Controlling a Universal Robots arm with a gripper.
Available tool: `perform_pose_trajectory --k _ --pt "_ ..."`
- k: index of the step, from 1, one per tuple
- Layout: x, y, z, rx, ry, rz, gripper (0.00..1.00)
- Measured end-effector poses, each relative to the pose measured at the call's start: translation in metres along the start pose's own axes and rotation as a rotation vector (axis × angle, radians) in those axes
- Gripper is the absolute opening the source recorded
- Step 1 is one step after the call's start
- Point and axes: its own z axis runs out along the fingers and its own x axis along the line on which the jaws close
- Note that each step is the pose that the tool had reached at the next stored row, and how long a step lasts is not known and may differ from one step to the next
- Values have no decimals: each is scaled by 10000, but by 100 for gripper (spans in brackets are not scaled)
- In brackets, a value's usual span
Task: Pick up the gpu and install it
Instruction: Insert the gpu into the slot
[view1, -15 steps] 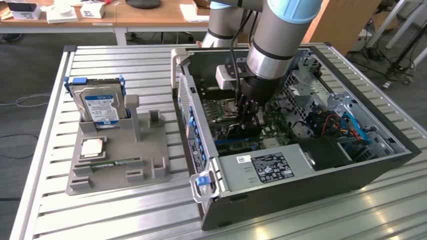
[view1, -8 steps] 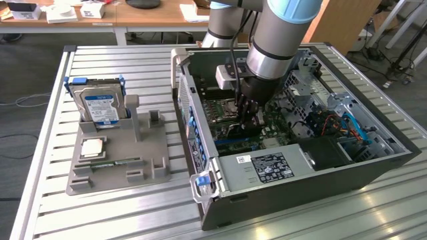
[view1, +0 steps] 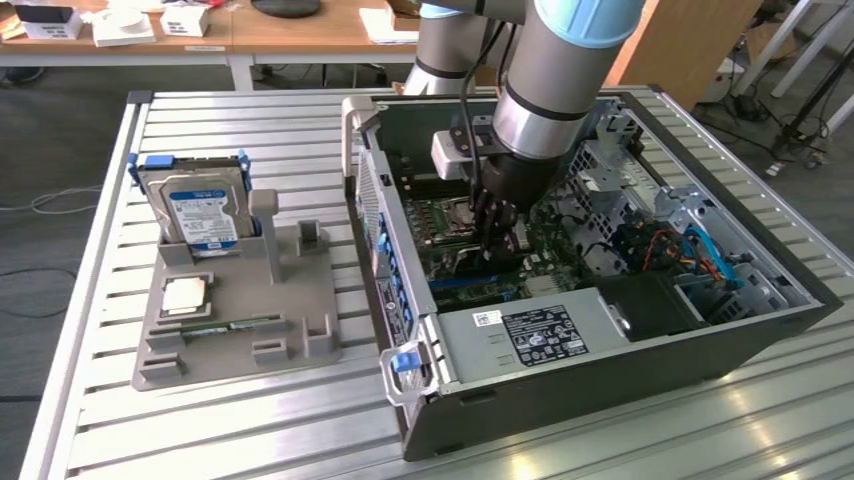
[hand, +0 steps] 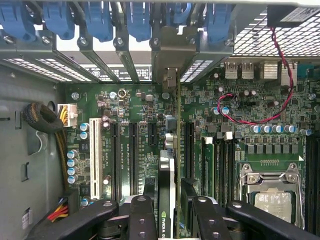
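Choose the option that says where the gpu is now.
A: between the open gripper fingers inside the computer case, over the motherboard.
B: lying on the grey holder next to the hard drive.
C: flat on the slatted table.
A: the wrist view shows the gpu edge-on between the open gripper fingers above the motherboard, and the exterior view has the arm reaching down into the computer case.

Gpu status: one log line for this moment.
end effector open around gpu | gpu edge-on at motherboard slots | inside computer case | seating: cannot tell

The exterior view looks down over the desk (view1: 267, 420); the wrist view peers closely along the gpu (hand: 165, 200) at the motherboard (hand: 145, 107), which both share.
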Motion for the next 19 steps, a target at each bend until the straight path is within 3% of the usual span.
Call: perform_pose_trajectory --k 6,8,10,11,19 --pt "0 0 0 0 0 0 36" --pt "0 0 0 0 0 0 47" --pt "0 0 0 0 0 0 47" --pt "0 0 0 0 0 0 54" --pt "0 0 0 0 0 -1 54"
